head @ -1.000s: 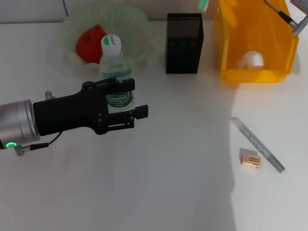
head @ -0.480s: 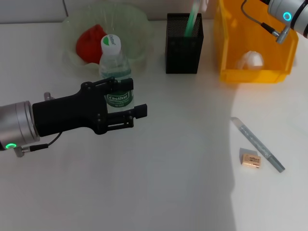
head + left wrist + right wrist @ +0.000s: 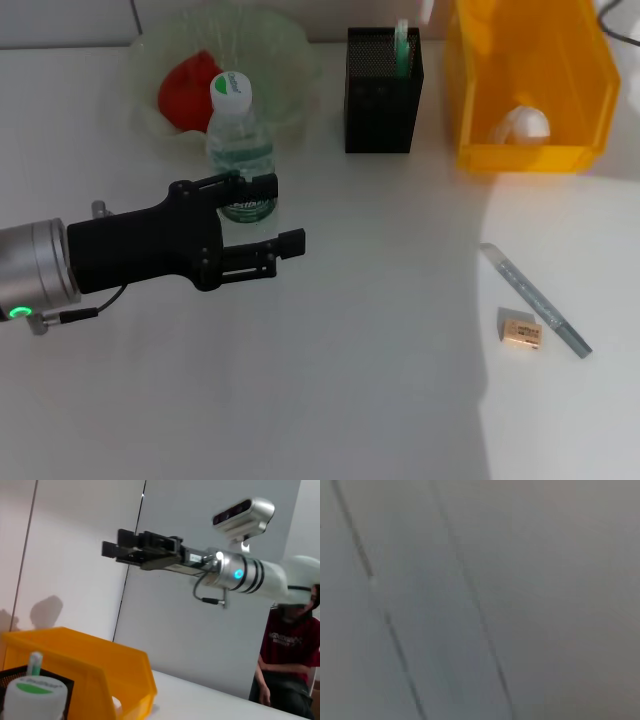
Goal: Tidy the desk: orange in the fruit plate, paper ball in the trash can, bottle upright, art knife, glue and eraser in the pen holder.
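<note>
The bottle (image 3: 240, 140) stands upright in front of the fruit plate (image 3: 290, 45), which holds the orange (image 3: 185, 88). My left gripper (image 3: 286, 211) is open, just in front of the bottle's base, and holds nothing. The pen holder (image 3: 383, 100) has the green glue stick (image 3: 402, 42) standing in it. The paper ball (image 3: 520, 124) lies in the trash can (image 3: 560, 70). The art knife (image 3: 535, 298) and eraser (image 3: 522, 331) lie on the desk at the right. My right gripper (image 3: 111, 544) is raised high in the air and shows only in the left wrist view.
The left wrist view shows the bottle's cap (image 3: 35, 692), the pen holder's rim (image 3: 10, 677) and the trash can (image 3: 95, 660). A person in a dark red shirt (image 3: 292, 640) sits beyond the desk. The right wrist view shows only a grey surface.
The glue stick dropped deeper into the pen holder and the right arm rose out of the head view. My left gripper drew back a little from the bottle, still open.
</note>
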You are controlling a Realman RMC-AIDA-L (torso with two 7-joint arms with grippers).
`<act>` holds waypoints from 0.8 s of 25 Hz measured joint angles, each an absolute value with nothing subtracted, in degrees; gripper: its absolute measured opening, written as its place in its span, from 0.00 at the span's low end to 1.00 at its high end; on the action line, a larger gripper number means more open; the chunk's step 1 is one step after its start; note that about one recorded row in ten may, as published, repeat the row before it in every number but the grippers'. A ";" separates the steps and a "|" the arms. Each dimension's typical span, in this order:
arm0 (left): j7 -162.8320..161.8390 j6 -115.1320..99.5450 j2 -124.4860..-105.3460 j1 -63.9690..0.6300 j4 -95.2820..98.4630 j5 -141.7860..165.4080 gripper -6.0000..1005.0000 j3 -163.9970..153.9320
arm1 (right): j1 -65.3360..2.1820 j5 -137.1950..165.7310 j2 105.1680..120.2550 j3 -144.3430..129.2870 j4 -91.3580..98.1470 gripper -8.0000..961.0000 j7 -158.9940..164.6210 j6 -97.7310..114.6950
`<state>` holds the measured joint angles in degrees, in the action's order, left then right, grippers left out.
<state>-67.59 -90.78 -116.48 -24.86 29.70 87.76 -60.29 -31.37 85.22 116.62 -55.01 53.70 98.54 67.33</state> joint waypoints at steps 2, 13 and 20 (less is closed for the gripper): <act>-67.86 -91.26 -116.22 -24.70 29.95 89.16 0.80 -60.35 | -32.03 102.99 114.80 -51.62 66.38 0.63 113.45 82.40; -69.23 -91.50 -116.20 -25.22 30.40 91.92 0.80 -59.87 | -42.31 134.27 114.24 -48.42 77.43 0.68 125.67 117.29; -68.96 -91.47 -116.36 -25.38 30.41 91.94 0.80 -59.96 | -43.69 142.35 115.53 -56.87 79.07 0.68 127.42 118.71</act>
